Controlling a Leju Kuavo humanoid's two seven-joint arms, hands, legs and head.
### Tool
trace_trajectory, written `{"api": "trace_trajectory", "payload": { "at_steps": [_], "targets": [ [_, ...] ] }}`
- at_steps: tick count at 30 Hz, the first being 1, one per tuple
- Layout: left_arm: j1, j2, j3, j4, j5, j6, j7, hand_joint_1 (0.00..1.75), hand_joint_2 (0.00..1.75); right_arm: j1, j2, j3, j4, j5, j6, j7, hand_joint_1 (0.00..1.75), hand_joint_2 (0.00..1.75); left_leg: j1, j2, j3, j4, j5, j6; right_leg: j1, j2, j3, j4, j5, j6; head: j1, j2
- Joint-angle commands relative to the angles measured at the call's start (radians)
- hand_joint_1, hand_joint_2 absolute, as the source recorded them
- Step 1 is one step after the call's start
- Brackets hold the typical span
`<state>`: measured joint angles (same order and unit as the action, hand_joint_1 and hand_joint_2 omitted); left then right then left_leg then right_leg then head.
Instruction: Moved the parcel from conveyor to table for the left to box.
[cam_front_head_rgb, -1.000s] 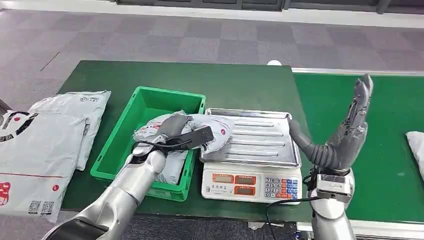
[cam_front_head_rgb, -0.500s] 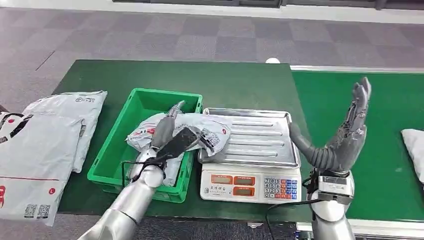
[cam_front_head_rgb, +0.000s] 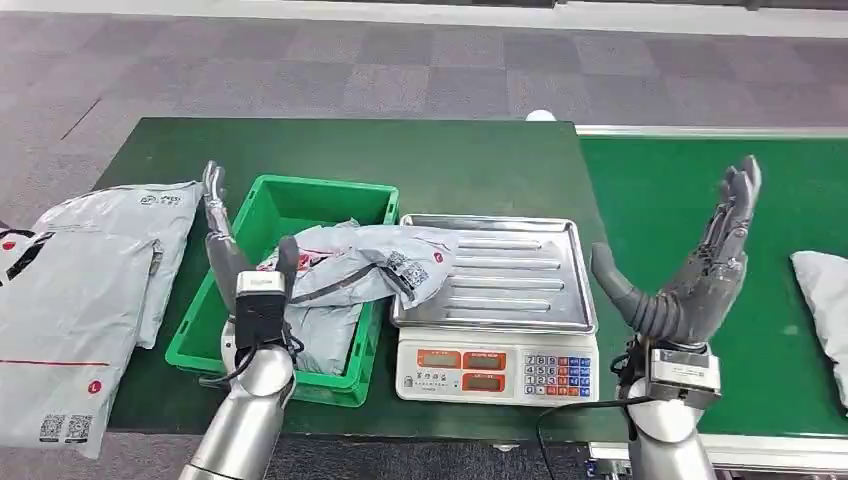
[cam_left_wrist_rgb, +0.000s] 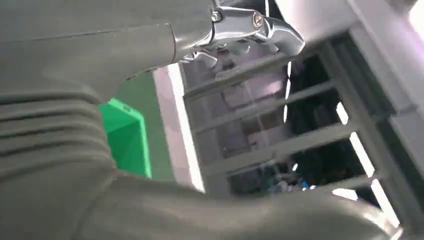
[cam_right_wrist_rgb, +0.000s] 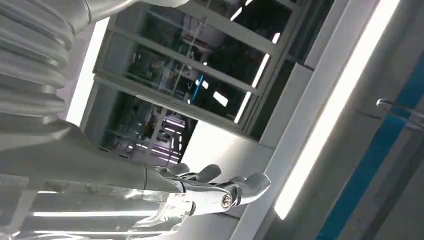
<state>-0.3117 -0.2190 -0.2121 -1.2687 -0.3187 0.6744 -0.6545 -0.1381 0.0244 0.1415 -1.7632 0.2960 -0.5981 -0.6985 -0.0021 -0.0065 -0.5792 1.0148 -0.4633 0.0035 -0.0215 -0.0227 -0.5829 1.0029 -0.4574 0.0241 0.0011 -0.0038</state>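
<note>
The grey parcel (cam_front_head_rgb: 355, 270) now lies half in the green box (cam_front_head_rgb: 300, 205) and half on the scale tray (cam_front_head_rgb: 520, 290), released by the left hand (cam_front_head_rgb: 240, 270), which has risen beside the box with fingers apart, while the right hand (cam_front_head_rgb: 700, 270) stays raised and spread.

Left arm enters from the near edge, forearm raised, wrist upright. Left hand (cam_front_head_rgb: 240, 268) is lifted, fingers apart and pointing up and away, thumb splayed to the right; it holds nothing. Right arm stands vertical at near right. Right hand (cam_front_head_rgb: 695, 270) is raised, fingers extended upward together, thumb spread left; it holds nothing.
</note>
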Motion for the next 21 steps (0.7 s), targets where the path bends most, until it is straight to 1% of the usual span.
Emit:
{"api": "trace_trajectory", "payload": {
  "at_steps": [1, 2, 4, 5, 7, 8, 9, 10, 13, 15, 17, 18, 19, 20, 21],
  "targets": [
    [0.026, 0.086, -0.103, -0.095, 0.311, -0.401, -0.002, 0.0, 1.75, -0.056, -0.058, 0.052, 0.084, -0.036, 0.0, 0.0, 0.0, 1.75, 0.001, 0.003, 0.001, -0.001, 0.0, -0.001, 0.001, 0.004, 0.0, -0.002, 0.001, -0.001, 0.0, 0.0],
    [0.028, 0.082, -0.114, -0.089, 0.371, -0.512, 0.018, 0.0, 1.75, -0.065, -0.059, 0.056, 0.096, -0.04, 0.002, 0.0, 0.0, 1.75, 0.001, 0.004, 0.001, -0.002, 0.0, -0.001, 0.001, 0.005, 0.0, -0.003, 0.002, -0.002, 0.0, 0.0],
    [0.03, 0.068, -0.118, -0.07, 0.365, -0.512, 0.012, 0.0, 1.75, -0.074, -0.06, 0.062, 0.106, -0.042, -0.003, 0.0, 0.0, 1.75, 0.0, 0.002, 0.001, -0.001, 0.0, 0.0, 0.0, 0.003, 0.0, -0.001, 0.001, -0.001, 0.0, 0.0],
    [0.03, 0.068, -0.118, -0.07, 0.365, -0.512, 0.012, 0.0, 1.75, -0.074, -0.06, 0.062, 0.106, -0.042, -0.003, 0.0, 0.0, 1.75, 0.001, 0.004, 0.001, -0.002, 0.0, -0.001, 0.001, 0.005, 0.0, -0.003, 0.002, -0.002, 0.0, 0.0],
    [0.03, 0.068, -0.118, -0.07, 0.365, -0.512, 0.012, 0.0, 1.75, -0.074, -0.06, 0.062, 0.106, -0.042, -0.003, 0.0, 0.0, 1.75, 0.0, 0.002, 0.001, -0.001, 0.0, 0.0, 0.0, 0.003, 0.0, -0.001, 0.001, -0.001, 0.0, 0.0],
    [0.028, 0.072, -0.12, -0.067, 0.408, -0.574, 0.02, 0.0, 1.75, -0.072, -0.06, 0.061, 0.105, -0.043, 0.002, 0.0, 0.0, 1.75, 0.001, 0.004, 0.001, -0.001, 0.0, -0.001, 0.001, 0.005, 0.0, -0.003, 0.002, -0.001, 0.0, 0.0],
    [0.026, 0.071, -0.132, -0.046, 0.473, -0.687, 0.065, 0.0, 1.75, -0.074, -0.059, 0.063, 0.107, -0.045, 0.007, 0.0, 0.0, 1.75, 0.0, 0.004, 0.001, -0.001, 0.0, -0.001, 0.0, 0.004, 0.0, -0.001, 0.001, -0.002, 0.0, 0.0],
    [0.027, 0.059, -0.146, -0.015, 0.615, -0.853, 0.129, 0.0, 1.75, -0.083, -0.058, 0.064, 0.12, -0.05, 0.017, 0.0, 0.0, 1.75, 0.001, 0.005, 0.001, -0.002, 0.0, -0.001, 0.001, 0.006, 0.0, -0.002, 0.002, -0.002, 0.0, 0.0],
    [0.016, 0.037, -0.221, 0.059, 0.588, -0.896, 0.126, 0.0, 1.75, -0.091, -0.043, 0.027, 0.16, -0.064, 0.042, 0.0, 0.0, 1.75, 0.001, 0.002, 0.001, -0.001, 0.0, -0.001, 0.001, 0.003, 0.001, -0.002, 0.002, -0.002, 0.0, 0.0],
    [0.012, 0.038, -0.246, 0.079, 0.583, -0.891, 0.114, 0.0, 1.75, -0.08, -0.034, -0.012, 0.179, -0.051, 0.059, 0.0, 0.0, 1.75, 0.001, 0.001, 0.001, -0.002, 0.0, 0.0, 0.001, 0.002, 0.001, -0.003, 0.001, -0.002, 0.0, 0.0],
    [0.012, 0.042, -0.248, 0.086, 0.579, -0.887, 0.113, 0.0, 1.75, -0.077, -0.035, -0.036, 0.204, -0.06, 0.064, 0.0, 0.0, 1.75, 0.001, 0.004, 0.001, -0.003, 0.001, -0.001, 0.001, 0.005, 0.0, -0.004, 0.003, -0.002, 0.0, 0.0],
    [0.013, 0.046, -0.249, 0.086, 0.573, -0.885, 0.11, 0.0, 1.75, -0.087, -0.028, -0.06, 0.245, -0.074, 0.083, 0.003, 0.0, 1.75, 0.001, 0.003, 0.001, -0.002, 0.001, -0.001, 0.001, 0.004, 0.0, -0.003, 0.002, -0.002, 0.0, 0.0],
    [0.01, 0.054, -0.254, 0.089, 0.526, -0.854, 0.095, 0.0, 1.75, -0.112, -0.024, -0.093, 0.302, -0.1, 0.135, 0.056, 0.0, 1.75, 0.001, 0.003, 0.002, -0.003, 0.001, -0.001, 0.001, 0.004, 0.002, -0.005, 0.003, -0.002, 0.0, 0.0],
    [0.009, 0.052, -0.249, 0.096, 0.517, -0.847, 0.092, 0.0, 1.75, -0.136, -0.02, -0.121, 0.346, -0.114, 0.162, 0.056, 0.0, 1.75, 0.001, 0.002, 0.001, -0.002, 0.0, -0.001, 0.001, 0.003, 0.0, -0.003, 0.001, -0.002, 0.0, 0.0],
    [0.002, 0.053, -0.248, 0.11, 0.506, -0.845, 0.089, 0.0, 1.75, -0.163, -0.018, -0.155, 0.404, -0.151, 0.206, 0.084, 0.0, 1.75, 0.001, 0.004, 0.002, -0.003, 0.001, -0.001, 0.002, 0.005, 0.001, -0.005, 0.003, -0.002, 0.0, 0.0]
  ]
}}
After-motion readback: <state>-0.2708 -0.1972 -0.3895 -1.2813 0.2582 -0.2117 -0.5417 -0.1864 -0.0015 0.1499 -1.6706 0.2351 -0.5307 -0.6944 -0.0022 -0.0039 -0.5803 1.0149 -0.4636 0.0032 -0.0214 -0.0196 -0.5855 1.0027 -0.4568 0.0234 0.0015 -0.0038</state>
